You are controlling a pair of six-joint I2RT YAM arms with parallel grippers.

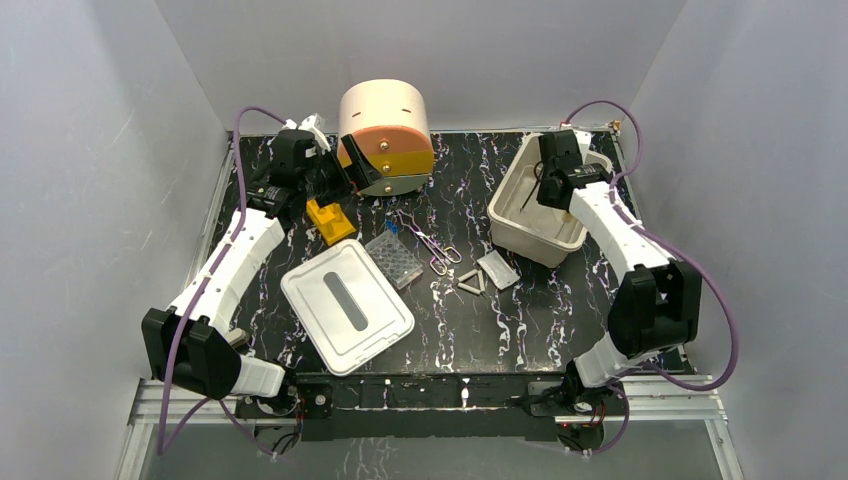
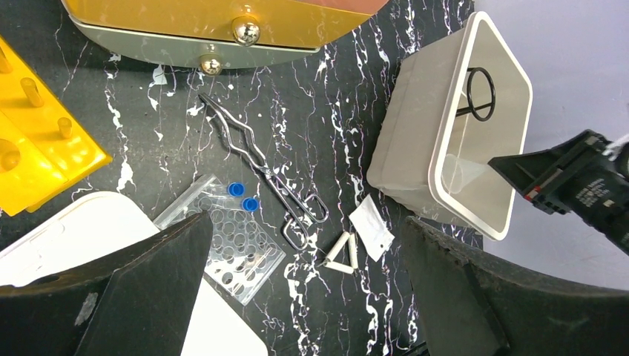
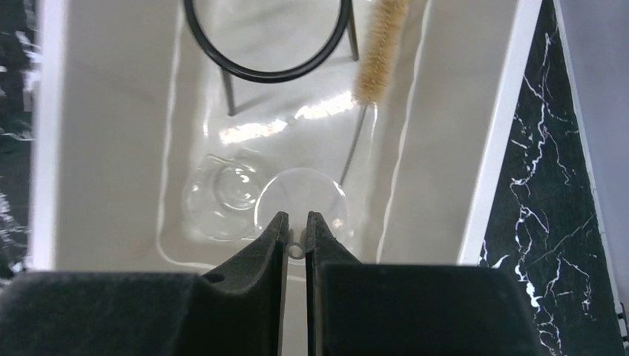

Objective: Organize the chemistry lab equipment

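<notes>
We see a black marbled table point(image 1: 560, 330). At two o'clock sits the white bin point(image 1: 535, 238), holding a small brush point(image 3: 380, 52) and a clear round vessel point(image 3: 222, 196); the right gripper point(image 3: 297, 222) reaches inside, jaws pinching a clear funnel's stem. At eleven o'clock the left gripper point(image 2: 308, 230) hangs, jaws spread wide, near the yellow rack point(image 1: 330, 220). Mid-table lie the clear well plate point(image 1: 395, 258), metal tongs point(image 1: 425, 240), white triangle point(image 1: 473, 283).

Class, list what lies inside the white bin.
A black ring, a brush, a clear round vessel and a clear funnel, the funnel pinched at its stem by the right gripper. Its fingers hide the bin floor beneath.
</notes>
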